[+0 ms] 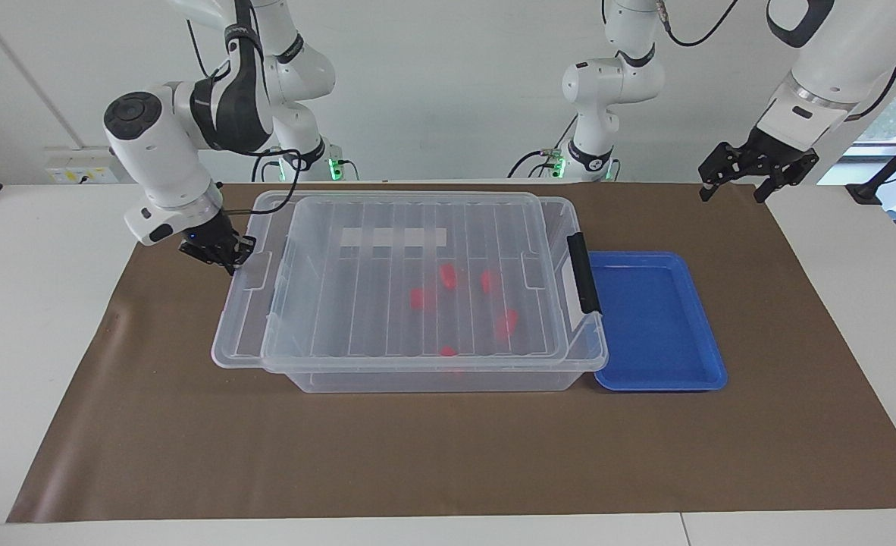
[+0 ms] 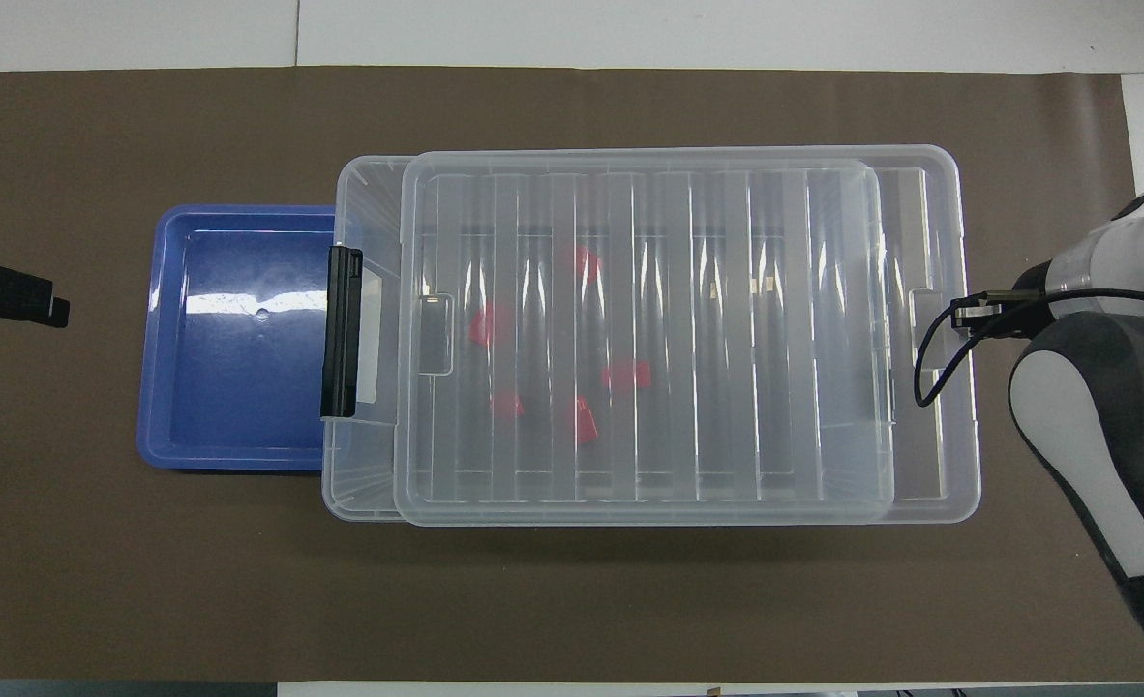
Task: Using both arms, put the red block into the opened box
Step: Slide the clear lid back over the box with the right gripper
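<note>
1. We see our right gripper (image 1: pixel 224 254) pinched on the lid (image 1: pixel 406 273) edge, sliding it nearly shut over the box (image 1: pixel 433 371).
2. Red blocks (image 1: pixel 448 277) lie inside.
3. Our left gripper (image 1: pixel 755 171) waits spread above the mat.
4. Next: seat the lid, we judge.

Robotics lab: white bench (image 1: pixel 31 318) under a brown mat (image 1: pixel 448 455), bare white wall (image 1: pixel 448 83), two idle arms with green-lit bases (image 1: pixel 308 163).
</note>
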### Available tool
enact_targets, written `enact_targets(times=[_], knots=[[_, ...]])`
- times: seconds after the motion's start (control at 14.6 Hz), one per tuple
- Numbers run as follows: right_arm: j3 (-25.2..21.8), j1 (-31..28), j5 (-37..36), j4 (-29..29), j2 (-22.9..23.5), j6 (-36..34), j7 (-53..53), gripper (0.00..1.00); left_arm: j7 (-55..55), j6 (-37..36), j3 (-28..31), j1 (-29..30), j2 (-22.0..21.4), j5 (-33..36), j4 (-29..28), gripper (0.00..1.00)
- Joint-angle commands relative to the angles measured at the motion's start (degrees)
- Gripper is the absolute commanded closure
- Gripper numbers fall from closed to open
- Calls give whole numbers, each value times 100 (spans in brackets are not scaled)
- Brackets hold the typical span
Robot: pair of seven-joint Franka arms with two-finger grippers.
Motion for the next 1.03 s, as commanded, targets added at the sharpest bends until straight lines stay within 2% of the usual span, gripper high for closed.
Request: enact_targets(times=[0.0, 0.27, 0.96], knots=[[126, -7, 94, -117, -126, -17, 263, 100, 72, -54, 131, -190, 84, 130, 175, 0], [381, -7, 94, -117, -135, 0, 615, 100, 81, 43, 272, -191, 93, 147, 175, 0], [486, 1, 94, -153, -152, 9, 755, 100, 55, 202, 245, -182, -65, 139, -167, 0]])
